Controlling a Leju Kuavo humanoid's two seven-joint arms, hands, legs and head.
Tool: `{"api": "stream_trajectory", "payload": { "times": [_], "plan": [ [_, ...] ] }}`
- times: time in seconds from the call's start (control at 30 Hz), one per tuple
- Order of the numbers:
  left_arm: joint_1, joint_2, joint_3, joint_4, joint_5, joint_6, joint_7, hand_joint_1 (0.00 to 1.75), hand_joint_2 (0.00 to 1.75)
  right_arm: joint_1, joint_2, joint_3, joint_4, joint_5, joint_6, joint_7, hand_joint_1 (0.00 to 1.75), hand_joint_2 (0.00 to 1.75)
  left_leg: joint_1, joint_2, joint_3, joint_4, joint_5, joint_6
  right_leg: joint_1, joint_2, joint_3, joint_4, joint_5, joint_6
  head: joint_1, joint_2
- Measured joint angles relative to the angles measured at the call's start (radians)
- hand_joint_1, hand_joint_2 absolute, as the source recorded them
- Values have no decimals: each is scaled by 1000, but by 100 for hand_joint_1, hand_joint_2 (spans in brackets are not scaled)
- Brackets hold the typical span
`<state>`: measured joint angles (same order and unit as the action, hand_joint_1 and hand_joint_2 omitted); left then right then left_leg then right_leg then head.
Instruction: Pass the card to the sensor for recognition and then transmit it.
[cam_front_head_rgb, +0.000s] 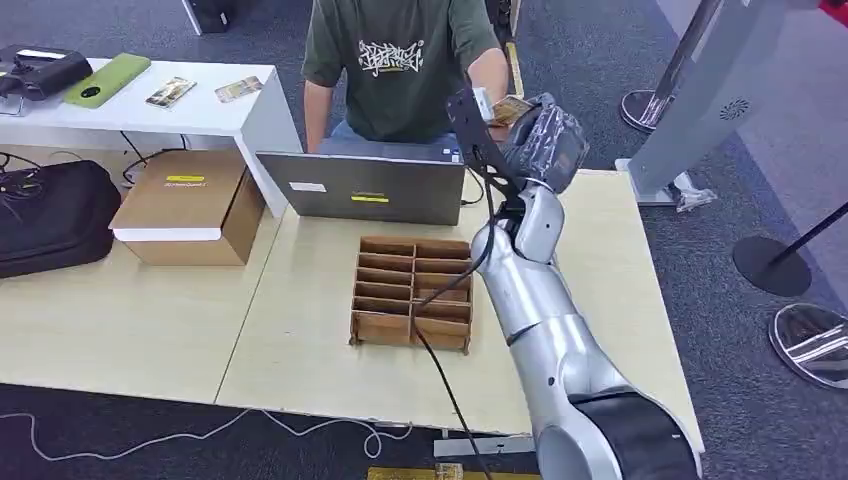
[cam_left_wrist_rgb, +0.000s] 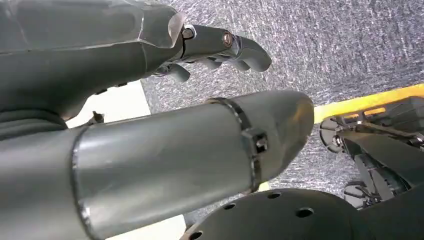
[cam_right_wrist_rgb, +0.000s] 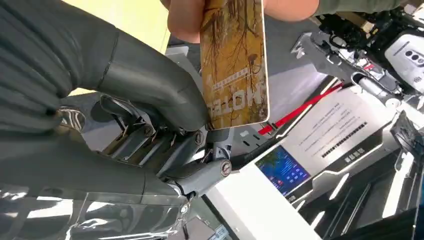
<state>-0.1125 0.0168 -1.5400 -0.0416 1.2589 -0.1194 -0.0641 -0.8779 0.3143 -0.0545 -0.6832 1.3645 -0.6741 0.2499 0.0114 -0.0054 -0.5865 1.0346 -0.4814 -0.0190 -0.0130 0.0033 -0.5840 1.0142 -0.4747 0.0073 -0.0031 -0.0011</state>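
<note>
Grey carpet covers the floor around a light wooden table (cam_front_head_rgb: 300, 330), and on this table I see a brown divided organizer (cam_front_head_rgb: 412, 293), an open grey laptop (cam_front_head_rgb: 365, 187) and a cardboard box (cam_front_head_rgb: 190, 205). Further to the left lies a black bag (cam_front_head_rgb: 50, 215), and behind it stands a white table (cam_front_head_rgb: 200, 110) with a green case (cam_front_head_rgb: 106, 79) and some small cards on it. A person in a dark green T-shirt (cam_front_head_rgb: 398, 60) sits behind the laptop. My right arm (cam_front_head_rgb: 540, 310) reaches up and forward over the far edge of the table, and my right hand (cam_front_head_rgb: 540, 140) is raised just in front of the person's hand (cam_front_head_rgb: 490, 95). In the right wrist view, the card (cam_right_wrist_rgb: 234, 62), yellow and brown with a tree picture, stands between my thumb (cam_right_wrist_rgb: 150, 87) and the darker fingers (cam_right_wrist_rgb: 200, 175). The thumb touches the card's lower edge, and at the same time the person's fingers (cam_right_wrist_rgb: 185, 22) hold its other end, so both of us are on the card. I cannot tell how firmly my own hand presses it. Beyond the card I see a white kiosk with a small blue screen (cam_right_wrist_rgb: 282, 170), which I take as the sensor, well apart from the card. My left hand (cam_left_wrist_rgb: 215, 47) hangs over the carpet with its fingers loosely curled and apart, holding nothing.
</note>
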Motion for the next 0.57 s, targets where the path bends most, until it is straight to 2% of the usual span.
{"api": "stream_trajectory", "payload": {
  "times": [0.07, 0.1, 0.4, 0.57],
  "plan": [
    [-1, 2, 0, 0, 1, 0, 3, 0, 0, -7, 0, 0, 17, 8, 0, 0, 171, 175, 0, 0, 0, 0, 0, 0, 0, 0, 0, 0, 0, 0, 0, 0],
    [-2, 2, 0, 0, 1, 0, 5, 0, 0, -9, 0, 0, 22, 8, 0, 0, 0, 175, 0, 0, 0, 0, 0, 0, 0, 0, 0, 0, 0, 0, 0, 0],
    [-8, 5, 0, -1, -2, -3, 11, 0, 0, -22, 0, -1, 54, 29, 8, -5, 0, 175, 0, 0, 0, 0, 0, 0, 0, 0, 0, 0, 0, 0, 0, 0],
    [-14, 9, 0, -6, -2, -3, 12, 0, 0, -22, 0, -1, 55, 26, 5, -33, 0, 175, 0, 0, 0, 0, 0, 0, 0, 0, 0, 0, 0, 0, 0, 0]
  ]
}}
